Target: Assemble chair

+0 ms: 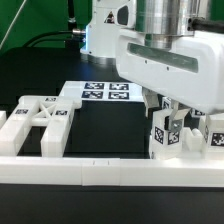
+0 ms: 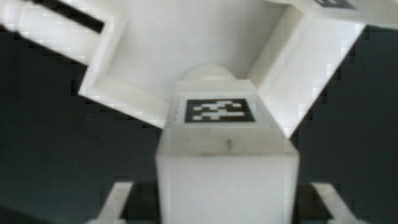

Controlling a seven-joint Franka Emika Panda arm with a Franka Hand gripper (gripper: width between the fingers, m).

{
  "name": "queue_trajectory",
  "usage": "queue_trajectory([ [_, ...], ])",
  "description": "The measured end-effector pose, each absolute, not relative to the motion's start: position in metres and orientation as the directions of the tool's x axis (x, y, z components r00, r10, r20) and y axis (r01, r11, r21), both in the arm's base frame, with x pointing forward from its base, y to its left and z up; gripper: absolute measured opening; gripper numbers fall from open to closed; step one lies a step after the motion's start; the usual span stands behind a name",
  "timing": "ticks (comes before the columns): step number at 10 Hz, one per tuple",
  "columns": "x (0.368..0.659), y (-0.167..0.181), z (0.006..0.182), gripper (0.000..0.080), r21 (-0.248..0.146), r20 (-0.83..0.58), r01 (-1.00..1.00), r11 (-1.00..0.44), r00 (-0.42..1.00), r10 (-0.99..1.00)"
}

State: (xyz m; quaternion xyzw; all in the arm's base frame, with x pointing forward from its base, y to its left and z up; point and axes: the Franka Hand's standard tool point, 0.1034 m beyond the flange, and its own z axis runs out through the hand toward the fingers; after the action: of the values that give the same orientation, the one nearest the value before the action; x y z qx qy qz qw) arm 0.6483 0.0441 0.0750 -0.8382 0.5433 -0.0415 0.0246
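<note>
Centre jaws astride the upright post (image 1: 166, 139), four o'clock on the worktop (image 1: 100, 135); pinching or slack, cannot tell. Move vertically, avoiding tilt.

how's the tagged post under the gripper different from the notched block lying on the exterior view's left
Pose: the post stands upright; the notched block lies flat.
Shape: the post is a narrow plain column; the notched block is wider, with cut-outs.
Place: the post sits between the fingers of the gripper; the notched block lies apart from the arm, beside the border rail.
Both are white plastic with black-and-white tags.
</note>
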Motion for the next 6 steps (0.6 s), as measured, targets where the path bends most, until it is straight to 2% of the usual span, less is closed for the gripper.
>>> queue_trajectory([
  [1, 0.6482, 0.0445, 0.0746, 0.0323, -0.085, 0.043, -0.905, -0.416, 0.413, -0.910],
  [2, 0.6481, 0.0449, 0.0748, 0.0516, -0.082, 0.046, -0.888, -0.453, 0.450, -0.892],
  [3, 0.6468, 0.0483, 0.0771, 0.0516, -0.057, 0.029, -0.875, -0.481, 0.480, -0.877],
  [4, 0.6503, 0.0474, 0.0802, 0.0620, -0.063, 0.040, -0.819, -0.570, 0.569, -0.822],
  [5, 0.6520, 0.0430, 0.0811, 0.0644, -0.060, 0.055, -0.720, -0.692, 0.690, -0.722],
  [6, 0.6514, 0.0438, 0.0799, 0.0648, -0.056, 0.056, -0.689, -0.722, 0.720, -0.691],
])
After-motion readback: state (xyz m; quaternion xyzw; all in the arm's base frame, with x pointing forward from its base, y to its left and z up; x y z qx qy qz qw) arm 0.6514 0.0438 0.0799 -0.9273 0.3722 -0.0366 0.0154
